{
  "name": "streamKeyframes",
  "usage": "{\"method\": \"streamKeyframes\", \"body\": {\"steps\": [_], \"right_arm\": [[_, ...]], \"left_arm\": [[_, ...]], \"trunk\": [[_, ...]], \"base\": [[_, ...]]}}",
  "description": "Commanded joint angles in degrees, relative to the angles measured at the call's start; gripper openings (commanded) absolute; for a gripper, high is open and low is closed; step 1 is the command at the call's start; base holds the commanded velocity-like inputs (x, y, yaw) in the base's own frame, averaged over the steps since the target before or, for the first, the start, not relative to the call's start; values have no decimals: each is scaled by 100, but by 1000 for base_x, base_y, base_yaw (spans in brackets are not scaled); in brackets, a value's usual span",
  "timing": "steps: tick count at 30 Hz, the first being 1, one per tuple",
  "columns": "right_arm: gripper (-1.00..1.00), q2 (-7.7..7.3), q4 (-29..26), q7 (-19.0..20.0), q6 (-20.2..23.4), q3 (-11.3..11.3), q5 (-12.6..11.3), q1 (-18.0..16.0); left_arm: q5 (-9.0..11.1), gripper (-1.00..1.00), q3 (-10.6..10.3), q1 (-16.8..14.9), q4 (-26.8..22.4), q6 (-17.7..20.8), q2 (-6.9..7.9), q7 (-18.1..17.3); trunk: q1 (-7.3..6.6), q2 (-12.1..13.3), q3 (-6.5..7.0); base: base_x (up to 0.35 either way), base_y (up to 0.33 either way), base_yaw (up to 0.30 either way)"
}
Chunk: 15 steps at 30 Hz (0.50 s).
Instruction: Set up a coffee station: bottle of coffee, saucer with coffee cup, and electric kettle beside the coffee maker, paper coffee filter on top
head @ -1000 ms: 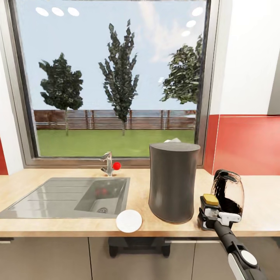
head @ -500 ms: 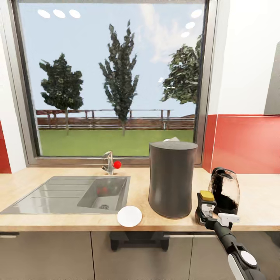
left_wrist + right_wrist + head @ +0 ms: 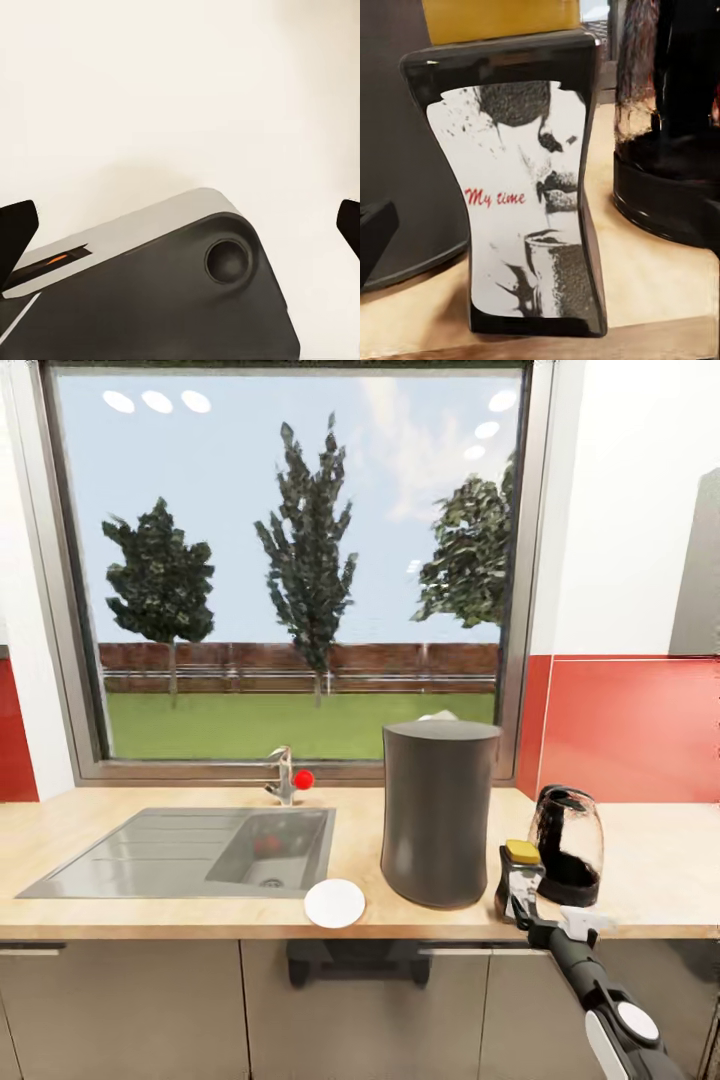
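The dark grey coffee maker stands on the kitchen countertop right of the sink. A small white tip, perhaps the paper coffee filter, peeks over its top. The bottle of coffee, yellow-lidded, stands on the counter between the coffee maker and the glass electric kettle. My right gripper is open in front of the bottle, both fingers clear of it. The white saucer lies near the front edge. My left gripper is open and empty. The coffee cup and kitchen shelf are out of view.
A steel sink with a faucet and red knob is set into the counter's left part. A large window and a red backsplash rise behind. Bare counter lies right of the kettle. Grey cabinet fronts are below.
The whole picture has shifted and shrunk as the camera drew back from the counter. The bottle stays beside the coffee maker and kettle, with my right gripper backing away from it.
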Motion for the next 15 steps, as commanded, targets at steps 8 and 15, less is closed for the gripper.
{"method": "streamKeyframes", "body": {"steps": [8,15], "right_arm": [[100,7,96,22,3,-8,31,-38],[100,9,118,8,75,-8,54,-54]], "left_arm": [[-10,100,48,4,-4,6,-1,-40],[-24,100,40,4,-6,3,-1,-40]], "trunk": [[-2,-5,-7],[-2,-5,-7]], "base": [[-189,0,0],[-29,0,0]]}}
